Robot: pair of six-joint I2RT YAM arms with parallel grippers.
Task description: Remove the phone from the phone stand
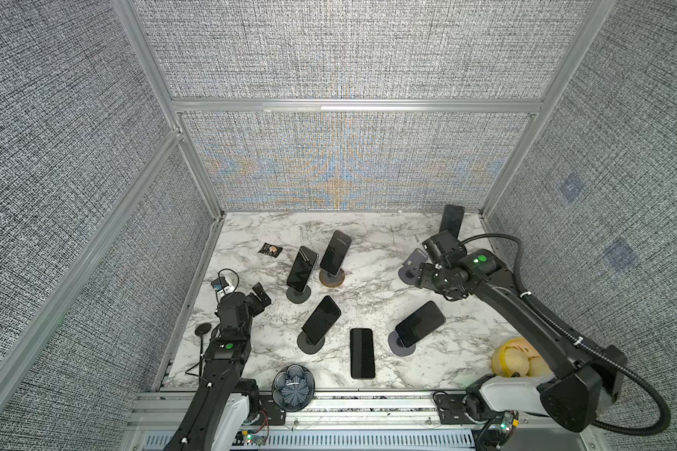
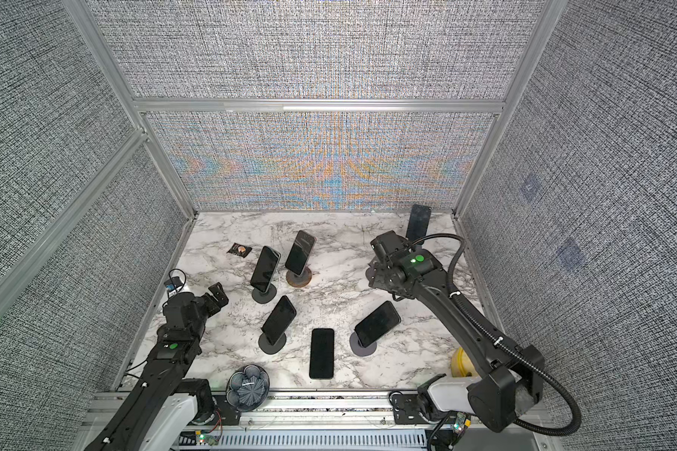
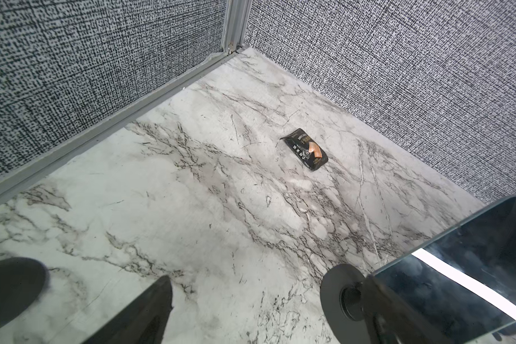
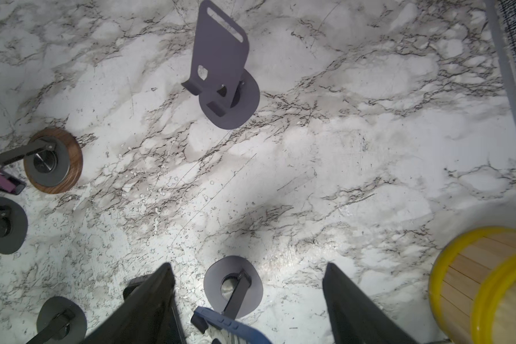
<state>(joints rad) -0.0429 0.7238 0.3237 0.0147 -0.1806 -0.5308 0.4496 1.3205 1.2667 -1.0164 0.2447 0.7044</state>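
Observation:
Several black phones lean on round-based stands in both top views: one (image 1: 301, 269) close ahead of my left gripper (image 1: 260, 296), one (image 1: 335, 252) on a wood-based stand, one (image 1: 321, 320), and one (image 1: 420, 324). My left gripper is open and holds nothing; in its wrist view that nearest phone (image 3: 474, 268) and its stand base (image 3: 334, 292) sit just beyond one finger. My right gripper (image 4: 248, 268) hangs open and empty high over the table. Far below it stand a blue-cased phone (image 4: 230, 324) and an empty grey stand (image 4: 221, 59).
One phone (image 1: 362, 353) lies flat near the front. Another (image 1: 452, 220) leans near the back wall. A dark bowl (image 1: 293, 386) and a yellow-rimmed basket (image 1: 518, 357) sit at the front edge. A small packet (image 1: 270, 250) and a cabled gadget (image 1: 223, 285) lie at the left.

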